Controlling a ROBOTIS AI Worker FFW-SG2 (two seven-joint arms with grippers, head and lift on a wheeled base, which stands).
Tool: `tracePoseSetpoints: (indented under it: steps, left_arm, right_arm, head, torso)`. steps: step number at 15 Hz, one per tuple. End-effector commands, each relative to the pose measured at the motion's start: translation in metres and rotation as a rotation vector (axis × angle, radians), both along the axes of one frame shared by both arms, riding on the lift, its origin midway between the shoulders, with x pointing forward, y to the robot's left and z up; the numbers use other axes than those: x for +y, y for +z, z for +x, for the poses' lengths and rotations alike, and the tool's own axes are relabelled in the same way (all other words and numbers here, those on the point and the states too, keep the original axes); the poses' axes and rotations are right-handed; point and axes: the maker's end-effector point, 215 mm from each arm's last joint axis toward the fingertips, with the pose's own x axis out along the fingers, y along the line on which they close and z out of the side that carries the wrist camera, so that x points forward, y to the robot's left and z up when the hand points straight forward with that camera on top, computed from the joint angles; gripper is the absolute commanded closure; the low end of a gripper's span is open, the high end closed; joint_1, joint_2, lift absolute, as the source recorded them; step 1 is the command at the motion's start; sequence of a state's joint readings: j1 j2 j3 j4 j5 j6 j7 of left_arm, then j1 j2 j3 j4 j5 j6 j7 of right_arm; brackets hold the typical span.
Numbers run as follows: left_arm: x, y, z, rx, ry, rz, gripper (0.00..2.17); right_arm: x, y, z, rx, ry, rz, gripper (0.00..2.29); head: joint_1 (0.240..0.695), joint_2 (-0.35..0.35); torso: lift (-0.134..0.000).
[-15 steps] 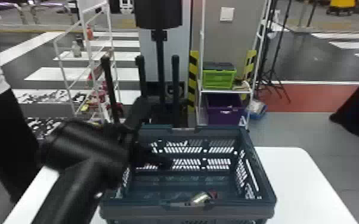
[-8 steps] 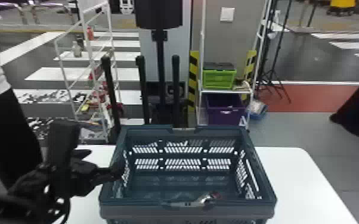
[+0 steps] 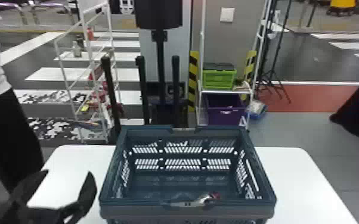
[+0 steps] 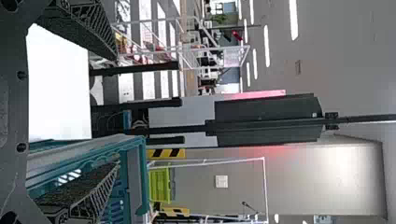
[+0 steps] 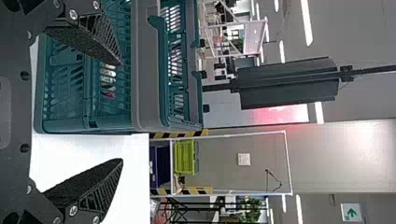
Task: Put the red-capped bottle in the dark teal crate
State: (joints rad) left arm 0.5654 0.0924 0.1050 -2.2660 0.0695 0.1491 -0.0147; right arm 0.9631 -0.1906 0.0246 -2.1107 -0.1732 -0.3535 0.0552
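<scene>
Red-capped bottle (image 3: 204,199) is inside dark teal crate (image 3: 134,210), right of your left fingers (image 3: 88,190).
These and your right fingers (image 5: 88,186) are released, spread apart.

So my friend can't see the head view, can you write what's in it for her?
A red-capped bottle lies inside a dark teal crate on a white table. The open left gripper is to the crate's left, holding nothing. Behind, a green box sits on a white rack.
</scene>
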Motion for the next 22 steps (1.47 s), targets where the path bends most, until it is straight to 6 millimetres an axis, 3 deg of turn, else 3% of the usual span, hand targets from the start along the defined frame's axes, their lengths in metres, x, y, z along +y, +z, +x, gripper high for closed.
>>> tracePoseSetpoints:
  steps: [1, 3, 4, 8, 13, 22]
  left_arm:
    - [-0.004, -0.028, -0.03, -0.018, 0.013, -0.026, 0.07]
    - [0.0, -0.056, -0.05, -0.001, 0.055, -0.041, 0.07]
    - [-0.007, -0.06, -0.059, -0.025, 0.051, -0.052, 0.07]
    - [-0.002, -0.068, -0.084, -0.061, 0.081, -0.059, 0.07]
    - [-0.007, -0.093, -0.098, -0.011, 0.092, -0.05, 0.07]
    - [-0.012, -0.092, -0.099, -0.018, 0.088, -0.057, 0.07]
  right_arm:
    - [0.0, 0.0, 0.001, -0.001, 0.001, -0.001, 0.15]
    - [0.0, -0.003, 0.002, 0.005, 0.003, -0.003, 0.15]
    - [0.0, -0.005, 0.002, 0.011, 0.004, -0.002, 0.15]
    - [0.001, -0.005, 0.004, 0.013, 0.007, -0.004, 0.15]
    - [0.004, -0.005, 0.006, 0.019, 0.017, -0.005, 0.15]
    - [0.006, -0.006, 0.007, 0.025, 0.025, -0.007, 0.15]
  head:
    - [0.499, 0.0]
    - [0.499, 0.0]
    - [0.499, 0.0]
    - [0.499, 0.0]
    - [0.499, 0.0]
    - [0.499, 0.0]
  torso:
    - [0.0]
    - [0.0]
    - [0.0]
    - [0.0]
    - [0.0]
    - [0.0]
